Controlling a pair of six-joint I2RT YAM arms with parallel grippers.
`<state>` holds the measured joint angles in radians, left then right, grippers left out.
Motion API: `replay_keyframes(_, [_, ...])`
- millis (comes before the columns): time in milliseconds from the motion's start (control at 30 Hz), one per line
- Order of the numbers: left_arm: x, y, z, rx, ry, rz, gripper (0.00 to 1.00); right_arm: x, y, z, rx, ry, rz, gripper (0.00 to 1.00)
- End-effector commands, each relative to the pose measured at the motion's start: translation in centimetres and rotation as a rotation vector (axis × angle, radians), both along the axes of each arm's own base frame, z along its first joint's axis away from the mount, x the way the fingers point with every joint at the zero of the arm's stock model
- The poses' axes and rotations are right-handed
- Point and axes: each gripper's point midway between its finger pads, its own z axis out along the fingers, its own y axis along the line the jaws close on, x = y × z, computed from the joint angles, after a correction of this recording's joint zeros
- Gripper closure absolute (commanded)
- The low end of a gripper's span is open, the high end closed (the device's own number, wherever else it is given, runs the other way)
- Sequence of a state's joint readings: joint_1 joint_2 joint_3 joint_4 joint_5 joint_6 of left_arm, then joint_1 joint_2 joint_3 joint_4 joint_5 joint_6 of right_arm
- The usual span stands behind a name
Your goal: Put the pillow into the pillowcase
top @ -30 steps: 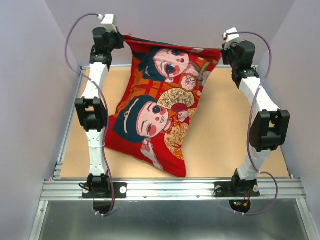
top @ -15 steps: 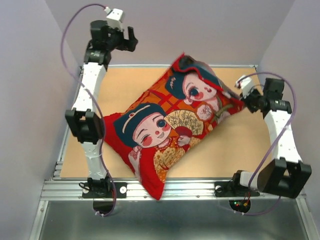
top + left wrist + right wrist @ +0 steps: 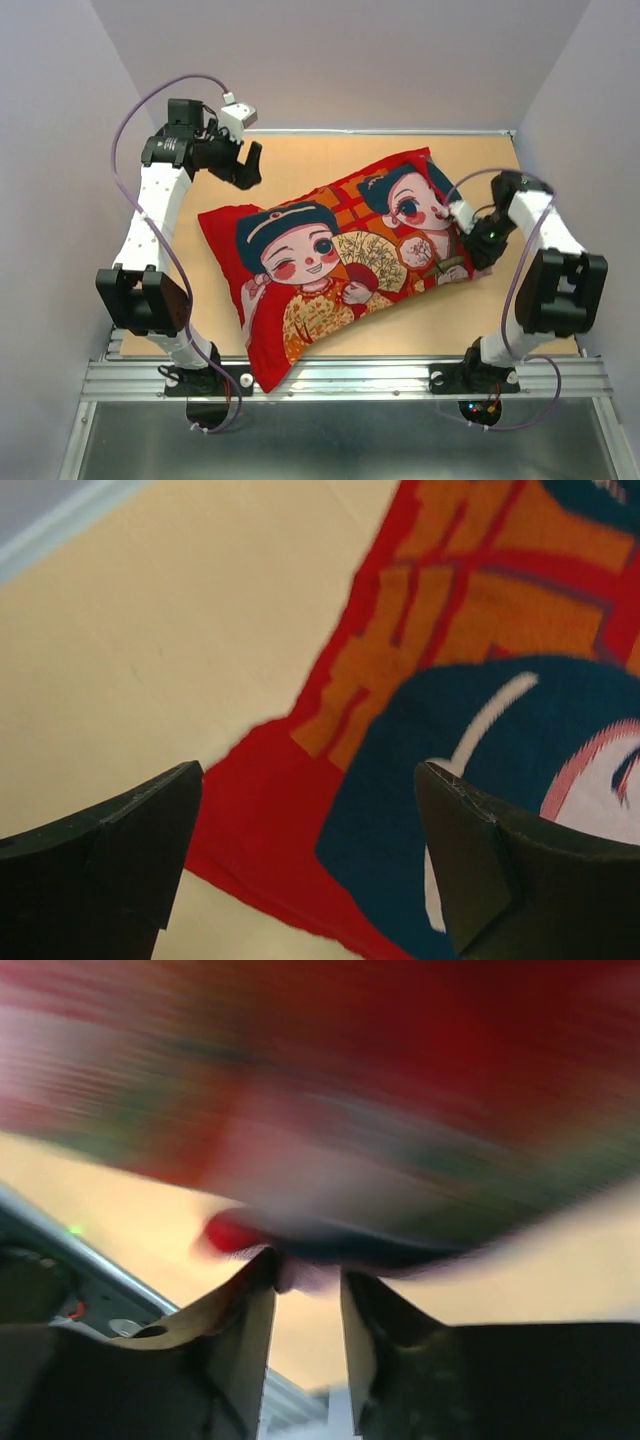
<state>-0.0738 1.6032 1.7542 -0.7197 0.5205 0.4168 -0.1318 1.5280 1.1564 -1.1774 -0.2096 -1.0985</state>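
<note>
The pillowcase (image 3: 340, 265) lies plump and slanted across the table, its bright red face with two cartoon children and a fan turned up. No white pillow shows anywhere. My left gripper (image 3: 250, 167) hovers open above the case's far left corner; in the left wrist view its jaws (image 3: 310, 780) stand wide apart over the red corner (image 3: 260, 810), touching nothing. At the case's right end sits my right gripper (image 3: 466, 236). In the blurred right wrist view its jaws (image 3: 305, 1280) are parted, and a small fold of the pillowcase (image 3: 400, 1080) rests at their tips.
The tan tabletop (image 3: 430, 320) is framed by a metal rail (image 3: 350, 378) at the near edge, where both arm bases stand. Purple walls close in on the left, right and back. Bare table (image 3: 150, 630) shows beside the case's corner.
The pillowcase hung between both raised grippers; now it lies on the table. The left gripper let go, opened and dropped toward the far left corner. The right gripper came down and its jaws parted.
</note>
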Motion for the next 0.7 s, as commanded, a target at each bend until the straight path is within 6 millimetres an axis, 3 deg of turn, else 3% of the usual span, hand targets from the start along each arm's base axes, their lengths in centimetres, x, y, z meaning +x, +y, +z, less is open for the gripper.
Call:
replay_keyframes(0, [-5.7,0.3,-3.8,0.1,0.136,-0.177,0.01,8.1,-8.2,7.1,-0.172,-0.257,-0.212,0.61])
replay_keyframes(33, [-6.3,0.3,-4.7,0.11,0.153,-0.184,0.01,12.4,-9.0,11.3,-0.146,-0.396,-0.255,0.61])
replay_keyframes(67, [-6.6,0.2,-4.8,0.113,0.151,-0.189,0.01,14.1,-9.0,13.1,-0.11,-0.45,-0.297,0.61])
replay_keyframes(100, [-7.0,0.1,-5.1,0.121,0.157,-0.201,0.01,15.4,-7.7,14.6,-0.014,-0.484,-0.338,0.61])
replay_keyframes(133, [-7.2,-0.1,-5.2,0.122,0.161,-0.209,0.01,17.8,-7.3,18.4,0.038,-0.59,-0.353,0.61])
replay_keyframes(267, [-7.9,-1.2,-5.0,0.104,0.166,-0.256,0.01,19.6,-0.8,23.4,0.329,-0.655,-0.347,0.62])
replay_keyframes(300, [-8.1,-1.6,-5.0,0.096,0.17,-0.271,0.01,19.7,2.3,23.8,0.379,-0.641,-0.304,0.62])
replay_keyframes(333, [-8.3,-1.8,-5.2,0.094,0.179,-0.281,0.01,19.6,4.2,23.8,0.411,-0.63,-0.276,0.62])
replay_keyframes(367, [-8.5,-2.3,-5.4,0.083,0.186,-0.303,0.01,19.5,7.7,23.0,0.446,-0.6,-0.228,0.62])
replay_keyframes(433, [-9.1,-3.2,-5.9,0.077,0.215,-0.347,0.01,19.6,10.3,21.5,0.465,-0.569,-0.203,0.64])
replay_keyframes(467, [-9.2,-3.6,-6.3,0.068,0.234,-0.363,0.01,19.7,12.4,19.7,0.481,-0.539,-0.174,0.64])
replay_keyframes(567, [-9.6,-4.6,-6.6,0.067,0.241,-0.4,0.02,21.1,13.0,16.3,0.467,-0.504,-0.21,0.66])
replay_keyframes(600, [-9.5,-4.8,-6.9,0.068,0.247,-0.397,0.02,22.6,12.6,13.9,0.442,-0.481,-0.258,0.69])
replay_keyframes(667, [-9.5,-5.3,-7.5,0.066,0.264,-0.407,0.02,24.3,11.6,11.7,0.391,-0.473,-0.302,0.72])
